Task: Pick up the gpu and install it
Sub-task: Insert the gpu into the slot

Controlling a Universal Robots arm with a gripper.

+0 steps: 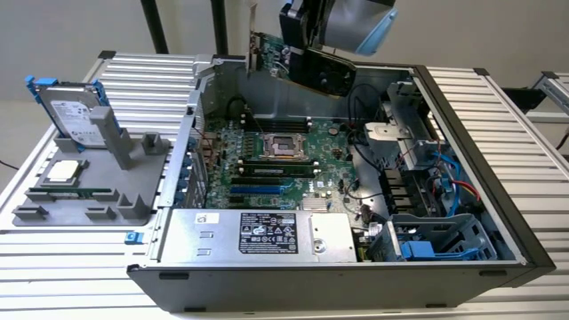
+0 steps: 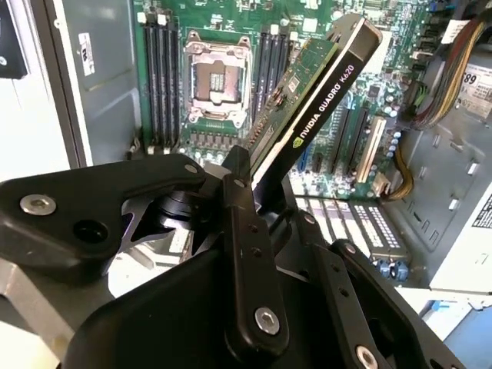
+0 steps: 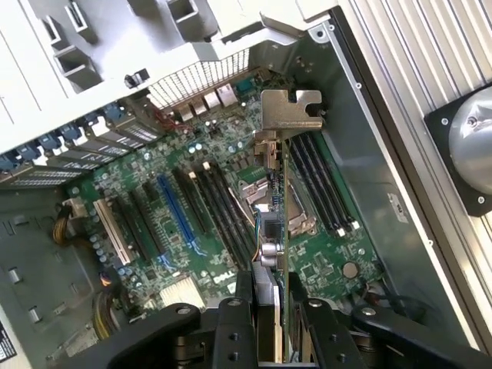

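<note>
Black two-finger gripper clenched on flat green fan-cooled gpu card, hanging tilted at twelve o'clock over open grey computer case, clear of green motherboard, silver end bracket at nine o'clock; judgement: level it, square edge to slot.

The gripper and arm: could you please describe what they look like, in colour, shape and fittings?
The gripper is matte black: flat jointed link bars with rounded ends, pinned by silver screws, ending in narrow straight fingers. In the exterior view the arm above it is rounded and silver-grey, with a light blue cap.
</note>
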